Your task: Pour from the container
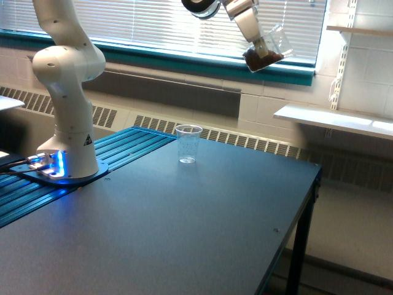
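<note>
The white Franka arm [64, 80] stands on its round base [64, 172] at the exterior view's left edge of the dark worktop [184, 233]. Blue lights glow at the foot of the base. From there the arm rises out of the top of the picture and re-enters near the top centre, where its hand [253, 38] reaches down and toward the exterior view's right.

The hand grips the container [267, 50], a small clear beaker-like cup, high above the worktop in front of the window blinds [153, 24]. The container is tilted, with its mouth pointing up and to the exterior view's right. A dark brown material [261, 59] sits heaped in its lower part, against the side nearest the hand. The fingers themselves are hard to make out at this size, but the hand is closed on the container.

Below and to the exterior view's left of the container, a clear tapered plastic cup [188, 144] stands upright on the worktop near its far edge. It bears faint printed marks. The container is well apart from this cup, both higher and off to the side, not above its mouth.

Ribbed blue rails [116, 150] run along the worktop beside the arm's base. A white shelf [334, 120] is fixed to the wall at the exterior view's right, and a radiator grille [245, 140] runs along the wall behind the worktop.
</note>
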`<move>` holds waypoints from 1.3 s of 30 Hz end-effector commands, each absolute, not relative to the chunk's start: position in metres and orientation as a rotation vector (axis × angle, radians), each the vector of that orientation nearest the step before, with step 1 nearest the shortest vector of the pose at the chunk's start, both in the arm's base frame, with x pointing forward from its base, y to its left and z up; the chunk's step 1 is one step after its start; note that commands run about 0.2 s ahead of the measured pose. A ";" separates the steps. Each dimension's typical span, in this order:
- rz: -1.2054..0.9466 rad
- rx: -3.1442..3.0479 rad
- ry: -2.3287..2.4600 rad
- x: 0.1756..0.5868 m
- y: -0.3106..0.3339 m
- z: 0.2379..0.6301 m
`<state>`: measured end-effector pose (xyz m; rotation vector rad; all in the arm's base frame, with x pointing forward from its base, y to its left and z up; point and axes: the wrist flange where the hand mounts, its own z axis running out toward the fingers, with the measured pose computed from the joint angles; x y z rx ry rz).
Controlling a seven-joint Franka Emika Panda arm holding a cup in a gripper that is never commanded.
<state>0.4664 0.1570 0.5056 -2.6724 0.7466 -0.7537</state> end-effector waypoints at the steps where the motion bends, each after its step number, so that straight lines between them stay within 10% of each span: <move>1: -0.768 -2.710 0.601 0.456 0.157 0.508; 39: -0.669 -2.790 0.570 0.401 0.240 0.477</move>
